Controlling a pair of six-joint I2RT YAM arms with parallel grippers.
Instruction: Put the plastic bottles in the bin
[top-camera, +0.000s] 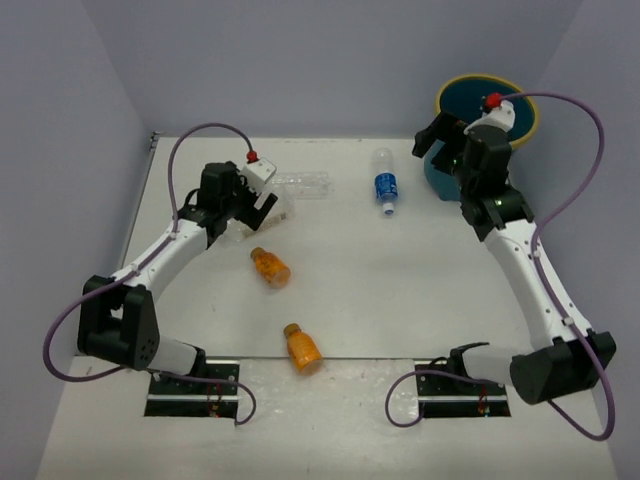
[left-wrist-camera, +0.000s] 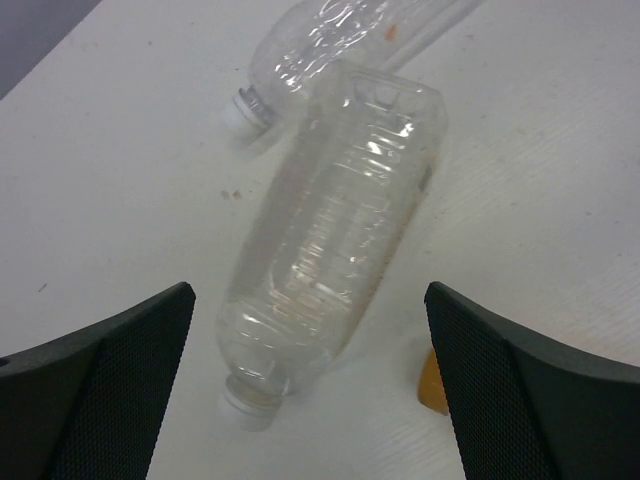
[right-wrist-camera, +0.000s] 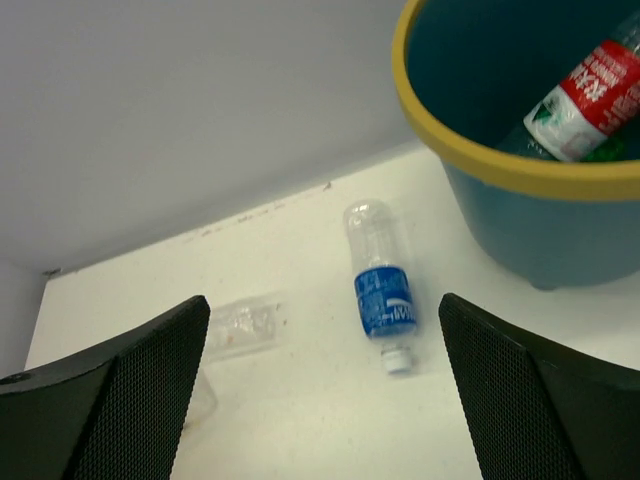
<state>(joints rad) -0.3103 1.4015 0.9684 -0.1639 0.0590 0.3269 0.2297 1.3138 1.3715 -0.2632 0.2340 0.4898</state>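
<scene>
Our left gripper (left-wrist-camera: 308, 295) gapes empty over a clear plain plastic bottle (left-wrist-camera: 330, 260) on the white table (left-wrist-camera: 120, 180). Our right gripper (right-wrist-camera: 325, 300), also wide open, faces the round teal yellow-rimmed bin (right-wrist-camera: 520, 230), whose rim partly hides a red-labelled bottle (right-wrist-camera: 590, 95) inside.

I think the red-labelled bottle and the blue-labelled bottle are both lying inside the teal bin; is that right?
Not quite: only the red-labelled bottle is inside the bin. The blue-labelled bottle lies on the table outside the bin, as the right wrist view shows.
</scene>
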